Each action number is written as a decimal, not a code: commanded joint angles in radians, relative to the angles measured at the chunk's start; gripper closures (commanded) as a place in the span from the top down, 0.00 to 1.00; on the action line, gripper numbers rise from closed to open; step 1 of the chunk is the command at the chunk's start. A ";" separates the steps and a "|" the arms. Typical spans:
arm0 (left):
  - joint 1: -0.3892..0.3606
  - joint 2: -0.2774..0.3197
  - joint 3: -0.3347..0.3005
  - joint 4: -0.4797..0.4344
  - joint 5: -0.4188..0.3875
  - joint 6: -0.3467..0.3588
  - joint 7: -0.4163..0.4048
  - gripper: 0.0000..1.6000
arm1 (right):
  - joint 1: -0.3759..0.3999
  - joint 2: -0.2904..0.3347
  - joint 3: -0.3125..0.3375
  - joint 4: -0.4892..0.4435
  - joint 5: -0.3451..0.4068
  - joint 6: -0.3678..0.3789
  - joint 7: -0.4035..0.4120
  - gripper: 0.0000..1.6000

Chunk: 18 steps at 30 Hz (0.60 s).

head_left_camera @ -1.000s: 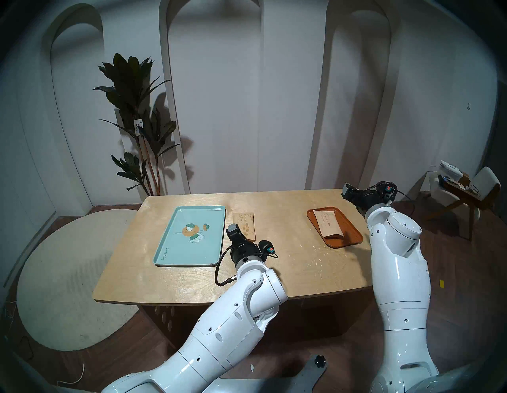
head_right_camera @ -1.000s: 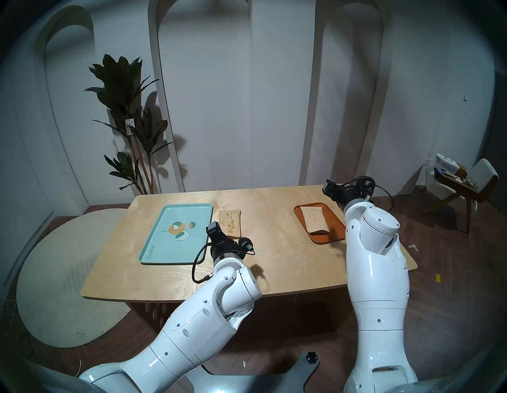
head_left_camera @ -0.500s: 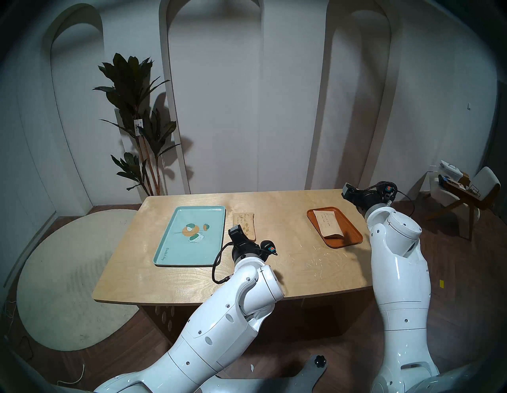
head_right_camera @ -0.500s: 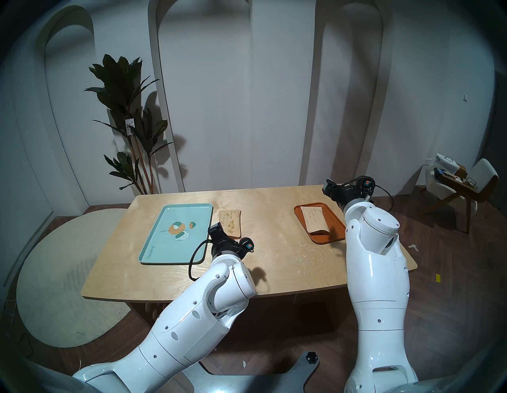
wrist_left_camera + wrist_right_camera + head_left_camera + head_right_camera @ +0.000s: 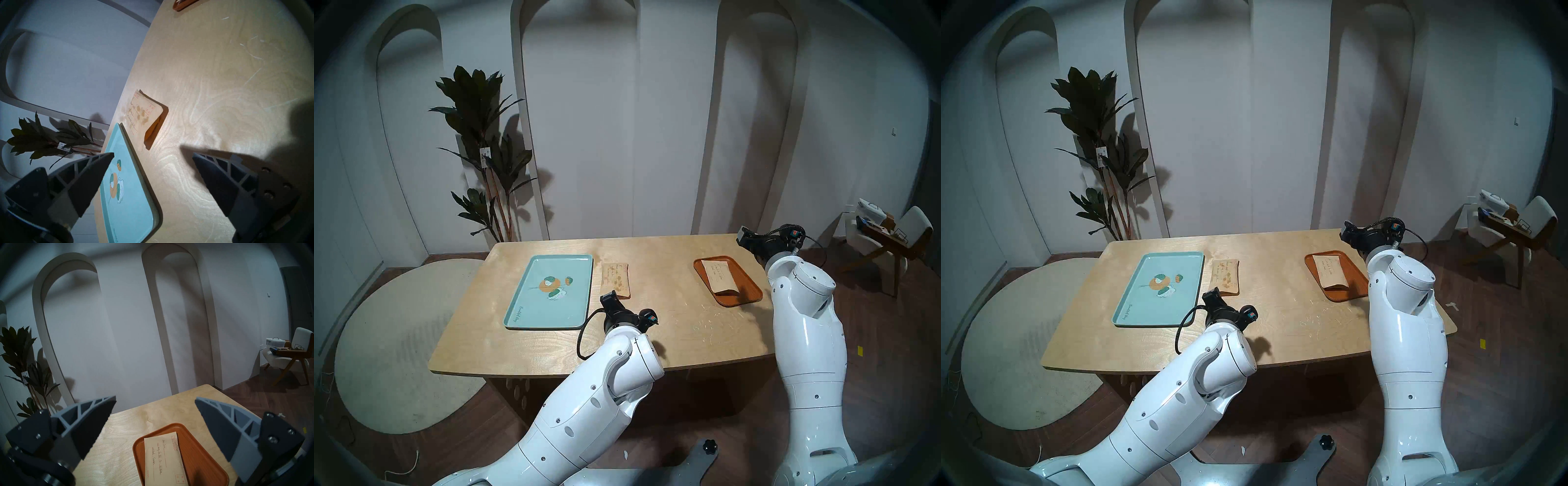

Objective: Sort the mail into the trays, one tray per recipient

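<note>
The paler envelope (image 5: 720,277) lies inside the orange-brown tray (image 5: 746,288), the mint-green tray (image 5: 531,305) holds nothing, the blotched envelope (image 5: 617,279) rests on the table (image 5: 670,325) just beside it, and the left gripper (image 5: 153,155) and right gripper (image 5: 155,400) hang empty, jaws wide apart.

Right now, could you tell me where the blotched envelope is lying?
In the head view, the blotched envelope lies on the table, just right of the mint-green tray, beyond the open left gripper.

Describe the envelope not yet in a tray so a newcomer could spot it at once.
On the wooden table, find the mint-green tray. The blotched envelope lies flat on bare wood just right of it. Unlike the paler envelope in the orange-brown tray, it carries brown blotches.
</note>
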 commanded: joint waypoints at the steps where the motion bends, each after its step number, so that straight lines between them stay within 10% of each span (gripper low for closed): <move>1: -0.039 -0.061 -0.029 0.062 0.011 -0.006 0.073 1.00 | 0.007 -0.001 0.002 -0.025 0.002 -0.012 0.001 1.00; 18: -0.131 -0.138 -0.056 0.346 0.017 -0.137 0.257 1.00 | 0.006 0.003 0.000 -0.025 0.006 -0.013 -0.002 1.00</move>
